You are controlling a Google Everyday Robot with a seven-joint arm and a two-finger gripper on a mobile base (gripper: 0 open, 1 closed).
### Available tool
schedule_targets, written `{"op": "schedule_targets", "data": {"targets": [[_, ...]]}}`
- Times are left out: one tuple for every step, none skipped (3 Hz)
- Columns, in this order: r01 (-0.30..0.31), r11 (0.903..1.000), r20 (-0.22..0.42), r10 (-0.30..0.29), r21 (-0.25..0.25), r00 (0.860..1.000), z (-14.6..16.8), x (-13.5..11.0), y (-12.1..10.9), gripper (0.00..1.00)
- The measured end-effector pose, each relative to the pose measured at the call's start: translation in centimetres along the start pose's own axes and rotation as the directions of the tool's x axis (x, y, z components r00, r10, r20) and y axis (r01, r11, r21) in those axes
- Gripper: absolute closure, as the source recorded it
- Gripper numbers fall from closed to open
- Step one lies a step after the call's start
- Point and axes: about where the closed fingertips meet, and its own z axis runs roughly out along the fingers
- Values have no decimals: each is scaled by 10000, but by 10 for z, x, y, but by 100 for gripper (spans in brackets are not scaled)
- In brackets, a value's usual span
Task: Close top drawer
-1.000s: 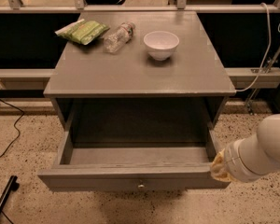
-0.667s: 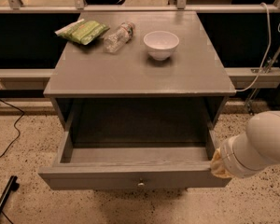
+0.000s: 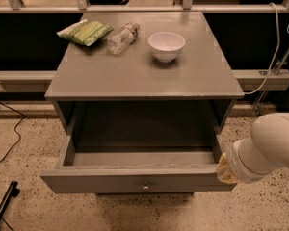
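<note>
The top drawer is a wide grey wooden drawer, pulled far out of the cabinet, and its box looks empty. A small round metal knob sits at the centre of its flat front. My gripper is at the right end of the drawer front, at the corner, on a thick white arm that comes in from the right. The gripper's tip is mostly hidden behind its white wrist end.
The grey cabinet top holds a white bowl, a clear plastic bottle lying down and a green snack bag. A cable and a black stand leg lie on the speckled floor at left.
My arm has hardly moved and is still at the drawer's right front corner. The drawer front sits at nearly the same place.
</note>
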Motion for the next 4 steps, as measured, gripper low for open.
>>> {"op": "schedule_targets", "data": {"targets": [[-125,9999,107,126,-80,9999,7,0,0,100],[-125,9999,109,126,-80,9999,6,0,0,100],[-149,9999,610,153,-80,9980,20,-6,4,100],[-149,9999,610,153,-80,9980,12,-7,2,100]]}}
